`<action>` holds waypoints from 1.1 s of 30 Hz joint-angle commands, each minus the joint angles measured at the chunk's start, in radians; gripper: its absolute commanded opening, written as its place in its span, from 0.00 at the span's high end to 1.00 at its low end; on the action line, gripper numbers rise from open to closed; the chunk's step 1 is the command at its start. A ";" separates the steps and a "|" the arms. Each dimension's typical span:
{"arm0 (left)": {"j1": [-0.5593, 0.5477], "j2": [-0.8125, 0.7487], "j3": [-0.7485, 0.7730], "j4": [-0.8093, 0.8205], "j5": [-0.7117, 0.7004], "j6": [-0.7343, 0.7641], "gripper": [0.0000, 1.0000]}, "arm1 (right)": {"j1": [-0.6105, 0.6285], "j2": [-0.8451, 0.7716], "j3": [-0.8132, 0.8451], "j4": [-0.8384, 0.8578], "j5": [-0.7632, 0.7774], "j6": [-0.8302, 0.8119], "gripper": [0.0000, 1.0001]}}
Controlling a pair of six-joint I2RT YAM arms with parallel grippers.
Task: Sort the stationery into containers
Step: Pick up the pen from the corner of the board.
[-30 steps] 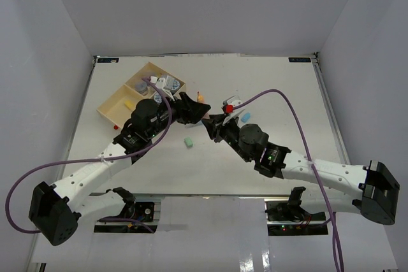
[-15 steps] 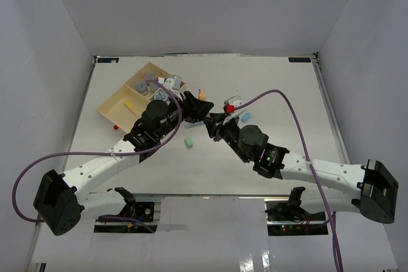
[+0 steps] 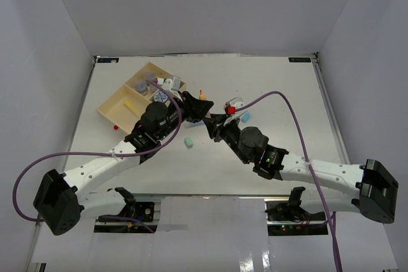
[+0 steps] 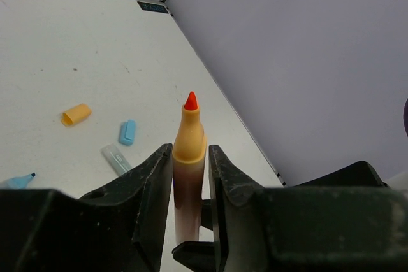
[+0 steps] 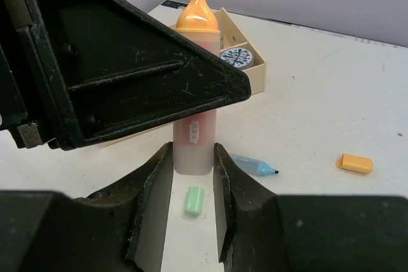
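**Both grippers at one orange marker**

From the top camera we see the left gripper (image 3: 199, 110) and the right gripper (image 3: 213, 123) meeting tip to tip near the middle of the table (image 3: 274, 81). What sits between them is too small for us to make out here. The tray (image 3: 123, 87) lies at the far left, just behind the left gripper. It holds a patterned roll (image 3: 159, 97) and a grey roll (image 3: 141, 85) in its smaller sections and a yellow piece (image 3: 129, 103) in the long one. A green cap (image 3: 189, 141) lies on the table just near of the grippers.

In the left wrist view we find the marker (image 4: 189, 151) upright, red tip up, and the left jaws closing on its barrel from both sides. Beyond it on the table lie an orange cap (image 4: 76, 114), a blue cap (image 4: 127, 132) and a pale cap (image 4: 116, 157).

In the right wrist view the right jaws clamp the marker's lower end, one finger against each side. The left gripper is closing on the marker higher up. Behind the marker we see a blue pen (image 5: 255, 165) on the table, the tray farther back, and the orange cap well off to the right.
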 commanded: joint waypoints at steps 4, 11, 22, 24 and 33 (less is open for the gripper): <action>-0.003 -0.013 -0.022 0.051 0.038 -0.005 0.60 | 0.006 -0.013 -0.005 0.082 0.039 0.010 0.89; -0.003 -0.005 -0.033 0.079 0.045 -0.005 0.64 | 0.007 -0.016 -0.005 0.093 0.034 0.017 0.89; -0.004 -0.002 -0.067 0.133 0.055 -0.006 0.81 | 0.007 -0.015 -0.016 0.107 0.008 0.054 0.87; -0.004 0.001 -0.064 0.134 0.061 -0.003 0.84 | 0.007 -0.010 -0.019 0.108 0.004 0.057 0.84; -0.003 -0.013 -0.062 0.088 0.024 0.040 0.95 | 0.007 -0.031 -0.054 0.044 0.045 0.051 0.43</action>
